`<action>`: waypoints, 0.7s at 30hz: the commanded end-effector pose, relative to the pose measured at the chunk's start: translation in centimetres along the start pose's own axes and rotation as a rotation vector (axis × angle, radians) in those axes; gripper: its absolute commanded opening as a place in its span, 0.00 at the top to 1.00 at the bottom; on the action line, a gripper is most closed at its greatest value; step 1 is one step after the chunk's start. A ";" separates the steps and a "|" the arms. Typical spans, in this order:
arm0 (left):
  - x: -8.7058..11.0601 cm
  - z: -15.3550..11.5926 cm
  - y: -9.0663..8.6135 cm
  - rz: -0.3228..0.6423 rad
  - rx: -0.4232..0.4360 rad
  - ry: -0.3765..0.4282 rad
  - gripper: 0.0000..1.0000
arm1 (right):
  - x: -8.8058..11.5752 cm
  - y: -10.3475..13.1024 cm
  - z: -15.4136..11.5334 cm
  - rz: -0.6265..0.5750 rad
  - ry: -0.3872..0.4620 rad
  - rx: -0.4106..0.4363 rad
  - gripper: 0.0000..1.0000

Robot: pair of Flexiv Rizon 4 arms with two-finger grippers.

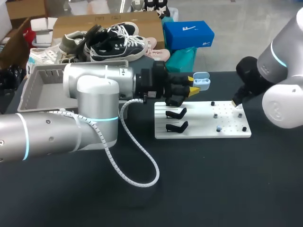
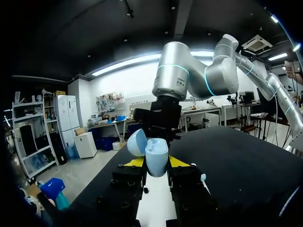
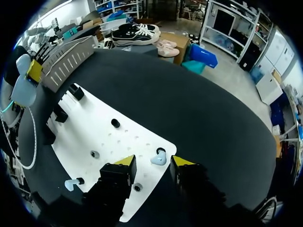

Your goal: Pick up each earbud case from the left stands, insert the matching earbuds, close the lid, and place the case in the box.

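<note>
Evidently the left end effector [image 2: 156, 163] is serving as a vice. Its yellow tips press on either side of the pale blue earbud case [image 2: 156, 161] and hold it up off the counter [image 1: 199, 179]. The lid [image 2: 136, 142] is swung open and stands at the case's far edge. Held like that, the case seems to be offered up so an earbud can go in without it skidding away. I can see inside it from where I stand. Just under this end effector lies the white board [image 1: 199, 131], and two black stands [image 1: 177, 113] on it carry no case.

The right end effector [image 3: 154, 163] hangs low over the far end of that board with its fingers set apart. A small blue earbud [image 3: 159, 157] lies between the tips, and as far as I can tell neither tip touches it. A second earbud [image 3: 72, 183] rests by a peg off to one side, nearer the stands. Keeping the earbuds at that end looks deliberate, since one arm can gather them while the other only holds.

My guess is the first earbud is about to be picked up, and the task is at a late stage. The piece is tiny and rounded, and a skewed pinch could flick it off the board.

The grey box [image 1: 47, 71] waits well behind the left end effector, close to that arm's elbow.
</note>
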State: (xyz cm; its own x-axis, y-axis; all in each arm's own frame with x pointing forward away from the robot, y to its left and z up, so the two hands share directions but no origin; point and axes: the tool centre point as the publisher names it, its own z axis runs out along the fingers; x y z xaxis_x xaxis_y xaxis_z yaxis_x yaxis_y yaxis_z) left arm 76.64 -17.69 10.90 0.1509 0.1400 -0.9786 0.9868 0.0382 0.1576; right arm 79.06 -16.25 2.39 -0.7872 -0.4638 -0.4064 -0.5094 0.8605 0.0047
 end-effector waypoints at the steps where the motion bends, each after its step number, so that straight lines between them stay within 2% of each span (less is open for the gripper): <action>1: 0.1 0.0 0.0 0.001 0.000 -0.003 1.00 | -0.2 -0.2 0.5 0.011 0.002 0.002 0.59; 9: 0.1 0.0 0.0 0.001 0.000 -0.003 1.00 | -0.4 -0.2 0.9 0.018 0.018 0.010 0.59; 15: 0.1 0.0 0.0 0.001 0.000 -0.003 1.00 | -0.4 -0.1 1.2 0.030 0.025 0.017 0.62; 21: 0.1 0.0 0.0 0.001 0.000 -0.003 1.00 | -0.1 0.0 0.7 0.049 0.020 0.030 0.61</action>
State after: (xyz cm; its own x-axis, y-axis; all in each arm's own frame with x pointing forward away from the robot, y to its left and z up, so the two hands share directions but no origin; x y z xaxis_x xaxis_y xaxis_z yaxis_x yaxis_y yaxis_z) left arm 76.65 -17.69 10.90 0.1510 0.1397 -0.9786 0.9867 0.0385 0.1577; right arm 79.87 -16.06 1.61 -0.8172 -0.4297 -0.3840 -0.4687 0.8833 0.0091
